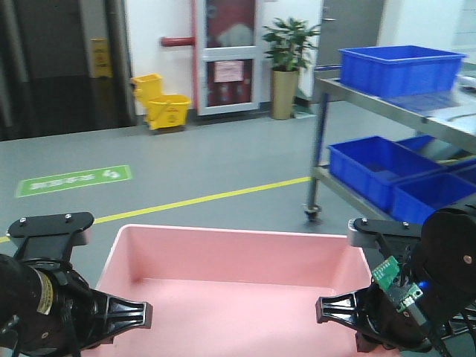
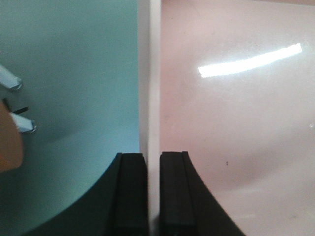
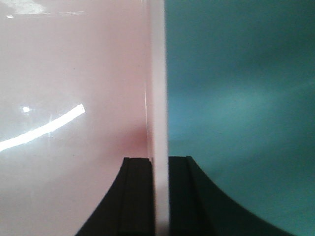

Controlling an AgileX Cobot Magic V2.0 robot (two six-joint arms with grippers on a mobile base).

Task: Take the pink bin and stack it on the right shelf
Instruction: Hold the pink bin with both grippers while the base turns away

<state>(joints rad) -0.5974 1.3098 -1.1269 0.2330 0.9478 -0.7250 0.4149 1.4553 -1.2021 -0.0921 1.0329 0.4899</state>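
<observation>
Pink bin: the pink bin (image 1: 238, 275) fills the bottom centre of the front view at 6 o'clock, open side up, its inside bare; what it rests on cannot be told
Left end effector: the left end effector (image 1: 137, 314) sits at the bin's 9 o'clock side; the left wrist view shows its jaws narrow, clamped on the bin's left wall (image 2: 149, 73), one black finger (image 2: 132, 191) outside and one inside
Right end effector: the right end effector (image 1: 329, 309) sits at the bin's 3 o'clock side; the right wrist view has its jaws narrow on the right wall (image 3: 157, 73), one finger (image 3: 184, 196) outside over the teal-grey floor (image 3: 246, 98)
Right shelf: the right shelf (image 1: 372, 95) stands at 2 o'clock from the bin, well apart, with its caster leg (image 1: 314, 212) the nearest part
On the shelf top: a blue crate (image 1: 401, 68) takes the left end of the steel top
Lower tier: lower blue crates (image 1: 375, 167) sit side by side, filling the tier
Between bin and shelf: grey floor, crossed by a yellow line (image 1: 208, 197) running from 9 towards 3 o'clock
Far background: a yellow mop bucket (image 1: 165, 108) at 11 o'clock, a red-framed door (image 1: 227, 56) at 12, a potted plant (image 1: 286, 44) at 1
Floor marking: a green floor sign (image 1: 74, 180) at 10 o'clock
</observation>
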